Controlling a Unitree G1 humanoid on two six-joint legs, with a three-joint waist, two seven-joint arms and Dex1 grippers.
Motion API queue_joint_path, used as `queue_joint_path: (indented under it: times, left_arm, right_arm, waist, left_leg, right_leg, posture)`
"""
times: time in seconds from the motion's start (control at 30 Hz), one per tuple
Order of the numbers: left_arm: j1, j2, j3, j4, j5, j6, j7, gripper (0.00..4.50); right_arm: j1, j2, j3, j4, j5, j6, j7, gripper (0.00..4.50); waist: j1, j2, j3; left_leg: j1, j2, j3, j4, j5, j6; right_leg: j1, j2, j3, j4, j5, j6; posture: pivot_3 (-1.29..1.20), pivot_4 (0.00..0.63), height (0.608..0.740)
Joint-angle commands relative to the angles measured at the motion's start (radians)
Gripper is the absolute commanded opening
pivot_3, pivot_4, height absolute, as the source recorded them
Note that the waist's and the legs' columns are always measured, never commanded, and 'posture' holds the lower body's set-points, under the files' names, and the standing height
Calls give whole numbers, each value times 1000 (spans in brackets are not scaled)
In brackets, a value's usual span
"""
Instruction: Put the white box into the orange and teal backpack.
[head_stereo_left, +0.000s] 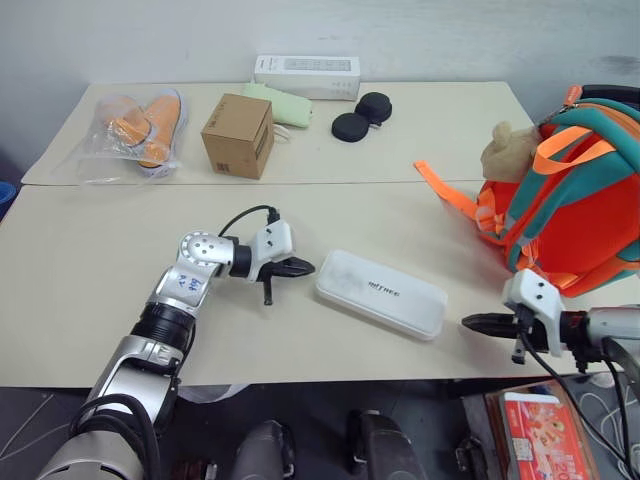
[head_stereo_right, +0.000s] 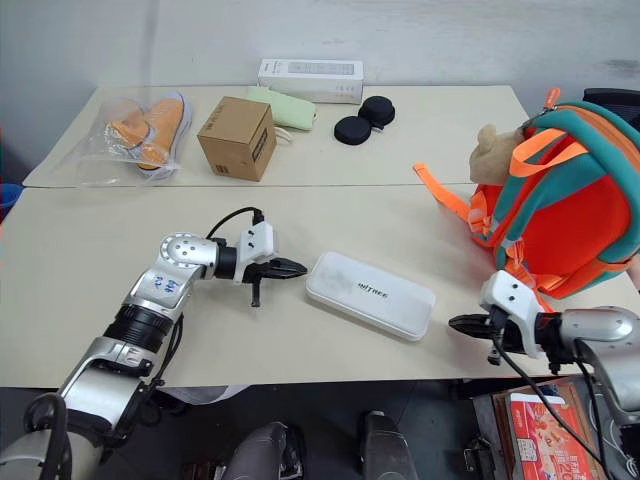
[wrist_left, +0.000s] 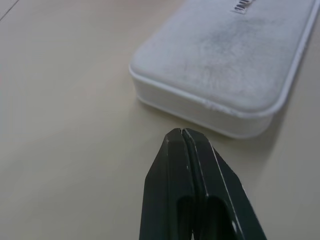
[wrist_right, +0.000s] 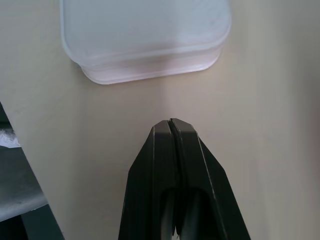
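Between my two grippers, on the near half of the table (head_stereo_left: 90, 300), lies the white box (head_stereo_left: 381, 293). It rests flat, lettering up, with its long axis running from about 10 o'clock to 4 o'clock in the head view.

Left gripper (head_stereo_left: 303, 267): black fingers pressed together, nothing pinched. Tip points toward 3 o'clock, straight at the box's far-left short end, just beside it, not touching. Left wrist view confirms a strip of bare table between the tip and the rounded corner.

Right gripper (head_stereo_left: 474, 322): fingers also pressed together, empty. Tip points toward 9 o'clock at the box's right short end, just beside it, apart. Both arms bracket the box end to end; the left looks nearer.

My judgement: with both tips shut and aimed at opposite ends, the likely next move is a two-sided squeeze along the long axis, then a lift. A slip sideways is the risk, since the ends are rounded and smooth.

At 2 o'clock from the box stands the orange and teal backpack (head_stereo_left: 585, 215), plush bear (head_stereo_left: 505, 152) on its left, one orange strap (head_stereo_left: 445, 192) trailing onto the table toward the box. I cannot tell whether its opening is unzipped.

Farther, at 11 to 12 o'clock: brown cardboard cube (head_stereo_left: 238, 136), bagged orange shoes (head_stereo_left: 140, 130), white carton (head_stereo_left: 307, 76), two black discs (head_stereo_left: 361, 116). All well apart, none in the path.
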Motion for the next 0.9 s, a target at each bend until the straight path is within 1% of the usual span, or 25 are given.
queue_joint_path:
  times: [0.03, 0.23, 0.37, 0.5, 0.63, 0.73, 0.77, 0.87, 0.9]
  left_arm:
    - [-5, -13, 24, -33, -24, 29, 3, 19]
    - [57, 9, 11, -132, -38, 80, -42, 19]
    - [84, -5, -5, -152, -19, 85, -30, 19]
    - [117, -3, -11, -231, -39, 115, -52, 19]
    - [117, -6, 12, -238, -31, 137, -16, 19]
    - [120, 22, 27, -242, -37, 150, -24, 19]
    - [124, 31, 35, -252, -49, 166, -32, 19]
    - [121, 34, 109, -277, -140, 317, -18, 19]
    - [105, 24, 149, -271, -176, 404, 15, 194]
  right_arm:
    - [-30, 16, 21, 0, -29, -18, -16, 0]
    - [-68, 43, 29, 11, -34, -12, -35, 0]
    - [-111, 58, 36, 30, -34, -7, -46, 0]
    - [-148, 70, 51, 54, -42, -5, -45, 0]
    - [-182, 78, 66, 83, -70, -24, -48, 0]
    - [-208, 88, 61, 101, -70, -21, -42, 0]
    - [-213, 90, 59, 105, -68, -21, -40, 0]
    - [-212, 84, 58, 107, -80, -23, -45, 0]
    - [-210, 80, 57, 107, -80, -19, -43, 0]
  waist:
    - [-1, 0, 0]
    - [-1, 0, 0]
    - [-1, 0, 0]
    - [2, 0, 0]
    - [2, 0, 0]
    - [1, 0, 0]
    - [0, 0, 0]
    - [-2, 0, 0]
    - [-2, 0, 0]
  left_leg:
    - [0, 0, 0, 0, 0, 0]
    - [0, 0, 0, 1, 0, 0]
    - [0, 0, 0, 2, 0, 0]
    - [0, 0, 0, 3, 0, 0]
    - [0, 0, 0, 3, 0, 0]
    - [0, 0, 0, 4, 0, 0]
    - [0, 0, 0, 4, 0, 0]
    - [0, 1, 0, 3, 0, 0]
    - [0, 1, 0, 4, 0, 0]
  right_leg:
    - [0, 0, 0, 0, 0, 0]
    - [0, 0, 0, 0, 0, 0]
    - [0, 0, 0, 1, 0, 0]
    - [0, -1, 0, 1, 0, 0]
    - [0, -1, 0, 2, 0, 0]
    - [0, -1, 0, 2, 0, 0]
    - [0, -1, 0, 2, 0, 0]
    - [0, 0, 0, 2, 0, 0]
    - [0, 0, 0, 2, 0, 0]
  posture:
    - [0, 150, 740]
    - [0, 150, 740]
    - [0, 150, 740]
    - [0, 150, 740]
    - [0, 150, 740]
    - [0, 150, 740]
    - [0, 150, 740]
    - [0, 150, 740]
    - [0, 150, 740]
